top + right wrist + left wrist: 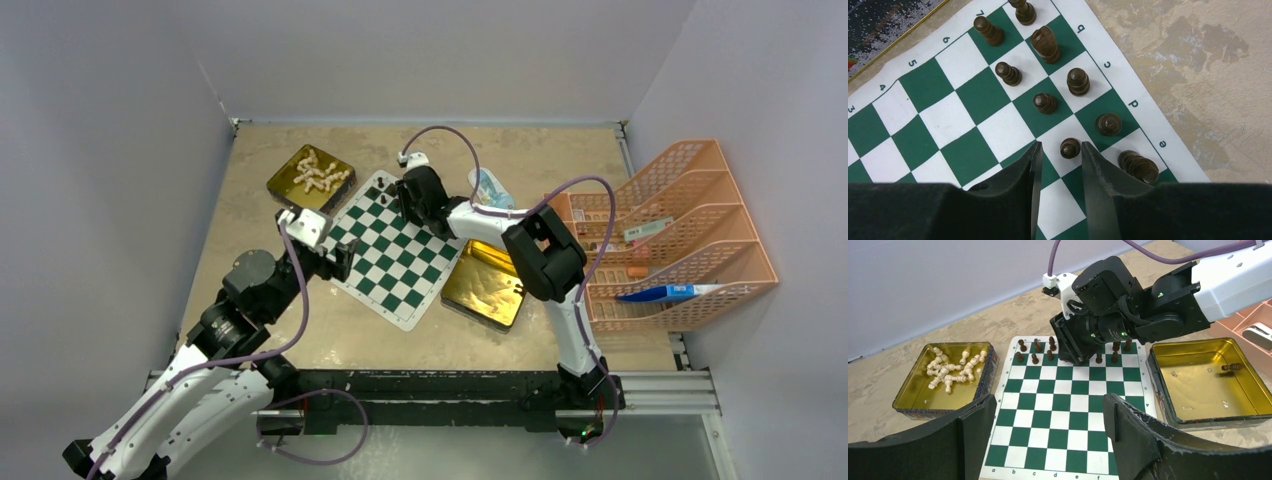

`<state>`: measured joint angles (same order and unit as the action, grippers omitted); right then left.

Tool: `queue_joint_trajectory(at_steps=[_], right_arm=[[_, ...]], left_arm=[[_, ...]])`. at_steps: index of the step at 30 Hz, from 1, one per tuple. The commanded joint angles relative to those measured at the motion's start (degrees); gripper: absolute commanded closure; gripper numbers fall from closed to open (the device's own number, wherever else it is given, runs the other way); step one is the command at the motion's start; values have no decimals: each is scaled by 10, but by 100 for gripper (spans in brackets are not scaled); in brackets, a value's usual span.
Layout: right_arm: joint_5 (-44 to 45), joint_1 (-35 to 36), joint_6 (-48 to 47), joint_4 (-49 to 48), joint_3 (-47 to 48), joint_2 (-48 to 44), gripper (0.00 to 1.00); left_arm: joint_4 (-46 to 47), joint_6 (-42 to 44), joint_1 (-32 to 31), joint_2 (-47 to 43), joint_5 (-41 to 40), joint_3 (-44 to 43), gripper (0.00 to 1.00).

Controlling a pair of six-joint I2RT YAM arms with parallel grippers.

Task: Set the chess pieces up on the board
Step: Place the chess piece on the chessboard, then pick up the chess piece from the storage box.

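Note:
The green and white board [390,262] lies in the middle of the table. Several dark brown pieces [1035,358] stand on its two far rows. My right gripper [1060,145] is open low over that far edge, and a dark pawn [1070,148] stands between its fingertips, close to the right finger. More dark pieces [1047,43] stand beyond it. My left gripper [1048,410] is open and empty above the board's near edge. Cream-white pieces [953,367] lie heaped in the left gold tin [310,178]. One dark piece [1232,368] lies in the right gold tin [1208,390].
An orange plastic tray rack [670,235] stands at the right table edge with a blue and white object and small items in it. A clear bag [490,188] lies behind the right arm. White walls enclose the table on three sides.

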<state>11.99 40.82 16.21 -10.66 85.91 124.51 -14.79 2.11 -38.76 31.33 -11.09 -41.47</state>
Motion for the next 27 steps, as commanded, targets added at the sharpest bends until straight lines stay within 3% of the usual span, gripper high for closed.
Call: queue_joint_trajectory(at_steps=[1,6,13,17,27], right_arm=[[-5,0,15,22,25,-37,62],[-22,0,22,51,24,-78,62],[-32,0,31,150,28,-162,62],[-3,0,11,203,11,-214,63],[116,0,-10,455,-19,-264,69]], left_arm=[[8,-6,0,1,6,-10,22],[10,-15,0,0,10,-10,22],[-17,-101,0,44,32,-33,22],[-38,-110,0,45,58,-39,22],[-40,-96,0,-36,75,-12,23]])
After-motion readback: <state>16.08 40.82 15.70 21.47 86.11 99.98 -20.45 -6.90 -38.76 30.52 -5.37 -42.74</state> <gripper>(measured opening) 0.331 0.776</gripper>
